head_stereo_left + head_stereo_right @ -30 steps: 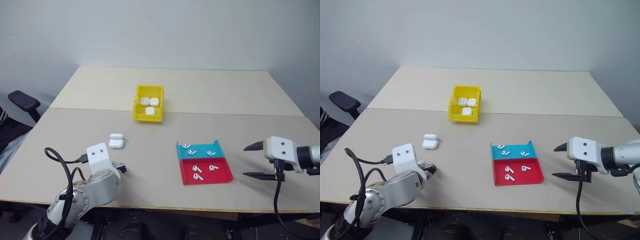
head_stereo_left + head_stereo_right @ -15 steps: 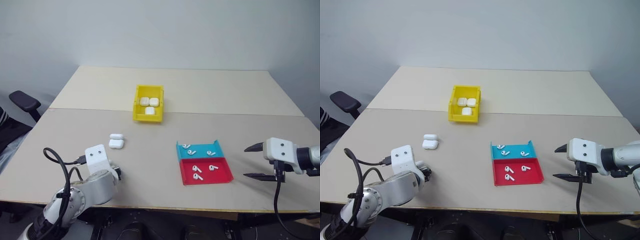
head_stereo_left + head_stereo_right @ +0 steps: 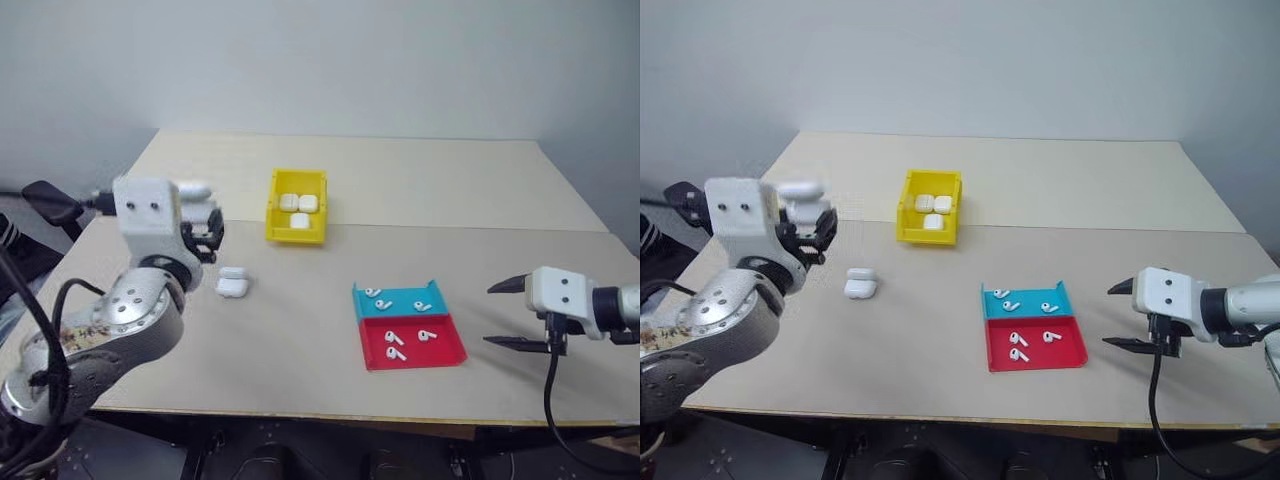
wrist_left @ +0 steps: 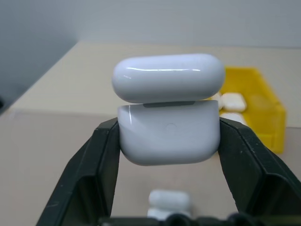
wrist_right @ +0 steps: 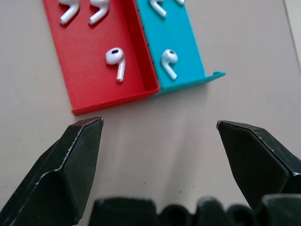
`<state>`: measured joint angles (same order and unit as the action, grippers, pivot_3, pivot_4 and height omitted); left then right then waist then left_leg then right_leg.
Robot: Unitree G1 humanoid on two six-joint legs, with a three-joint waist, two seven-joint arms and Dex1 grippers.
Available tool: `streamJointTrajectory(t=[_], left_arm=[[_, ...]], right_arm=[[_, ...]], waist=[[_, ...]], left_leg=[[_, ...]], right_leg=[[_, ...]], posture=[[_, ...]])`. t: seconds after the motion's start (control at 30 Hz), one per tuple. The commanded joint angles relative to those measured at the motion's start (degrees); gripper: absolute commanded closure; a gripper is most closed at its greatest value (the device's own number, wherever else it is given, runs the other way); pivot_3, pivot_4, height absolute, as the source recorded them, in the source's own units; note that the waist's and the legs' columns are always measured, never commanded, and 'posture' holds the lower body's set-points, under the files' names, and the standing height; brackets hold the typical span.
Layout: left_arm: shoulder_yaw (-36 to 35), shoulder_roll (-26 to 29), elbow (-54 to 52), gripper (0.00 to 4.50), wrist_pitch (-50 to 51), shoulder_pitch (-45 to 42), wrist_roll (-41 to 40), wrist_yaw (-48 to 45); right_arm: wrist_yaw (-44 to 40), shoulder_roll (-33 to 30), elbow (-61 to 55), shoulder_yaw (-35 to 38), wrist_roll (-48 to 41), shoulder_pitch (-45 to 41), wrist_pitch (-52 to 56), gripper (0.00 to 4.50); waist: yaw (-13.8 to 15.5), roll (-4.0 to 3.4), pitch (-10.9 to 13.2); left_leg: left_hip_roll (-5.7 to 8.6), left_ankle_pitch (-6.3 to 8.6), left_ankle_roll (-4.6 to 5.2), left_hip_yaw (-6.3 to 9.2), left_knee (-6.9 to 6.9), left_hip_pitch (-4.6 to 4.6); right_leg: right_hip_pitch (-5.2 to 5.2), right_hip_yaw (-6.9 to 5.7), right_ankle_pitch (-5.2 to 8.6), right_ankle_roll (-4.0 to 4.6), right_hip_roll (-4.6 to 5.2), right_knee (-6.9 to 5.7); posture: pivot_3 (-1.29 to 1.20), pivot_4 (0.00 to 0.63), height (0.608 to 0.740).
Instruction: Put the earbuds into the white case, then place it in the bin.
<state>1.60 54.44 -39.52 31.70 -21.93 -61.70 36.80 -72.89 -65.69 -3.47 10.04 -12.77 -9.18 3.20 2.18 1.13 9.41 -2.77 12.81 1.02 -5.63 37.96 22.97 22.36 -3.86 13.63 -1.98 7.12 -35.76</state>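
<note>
On the table [image 3: 420,190] we saw the yellow bin [image 3: 298,236] in the far middle, with three cases inside. Near right of it lay the teal-and-red tray [image 3: 442,352] with six earbuds [image 3: 397,338]. Our left gripper [image 4: 168,141] was raised at the left, pinching a white case [image 4: 168,136] with its lid open. One more case [image 3: 232,281] lay below it. Our right gripper [image 3: 508,314] hovered right of the tray, fingers spread.
</note>
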Motion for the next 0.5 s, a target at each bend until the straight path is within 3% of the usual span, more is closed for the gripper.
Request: streamJointTrajectory(t=[0.03,0.1,0.2,0.33,0.5], left_arm=[[1.13,-3.65,4.61,1.71,-13.69,0.82,15.03,-22.56],[2.75,-10.16,11.29,1.71,-22.42,0.33,19.52,-33.32],[5.61,-14.95,18.74,1.71,-30.69,-0.46,24.42,-50.91],[6.53,-21.95,25.66,1.71,-38.97,-1.18,23.84,-69.8],[5.9,-30.89,31.52,1.71,-45.17,-1.08,23.17,-82.35]], right_arm=[[0.62,-0.14,-2.08,1.23,-1.33,-2.48,0.08,0.0],[0.94,-0.28,-2.68,1.56,-1.3,-3.53,0.1,0.0],[1.47,-0.54,-4.32,2.83,-1.7,-3.9,0.54,0.0],[2.03,-0.99,-8.15,5.04,-2.32,-2.39,1.74,0.0],[2.61,-1.78,-14.48,7.63,-3.6,-1.09,5.52,0.0]], waist=[[0.05,-0.02,-0.01],[0.17,-0.05,-0.03],[0.11,0.0,-0.01],[0.08,-0.01,-0.01],[-0.02,-0.01,-0.01]], left_leg=[[0.0,0.0,0.0,-0.03,-0.02,0.02],[-0.01,0.01,0.01,-0.02,-0.03,0.06],[-0.03,0.01,0.03,-0.04,-0.02,0.28],[-0.04,-0.04,-0.05,-0.14,0.02,0.64],[-0.06,-0.1,-0.13,-0.14,0.2,0.79]], right_leg=[[0.01,0.0,0.0,0.0,-0.01,0.02],[0.03,-0.01,0.0,0.0,0.0,0.04],[0.21,-0.04,-0.03,-0.01,-0.01,0.06],[0.62,0.01,-0.04,-0.02,0.0,-0.03],[0.74,0.0,-0.07,-0.06,0.0,-0.14]], posture=[[0.0,0.15,0.74],[0.0,0.15,0.74],[0.0,0.15,0.74],[0.0,0.15,0.74],[0.0,0.15,0.74]])
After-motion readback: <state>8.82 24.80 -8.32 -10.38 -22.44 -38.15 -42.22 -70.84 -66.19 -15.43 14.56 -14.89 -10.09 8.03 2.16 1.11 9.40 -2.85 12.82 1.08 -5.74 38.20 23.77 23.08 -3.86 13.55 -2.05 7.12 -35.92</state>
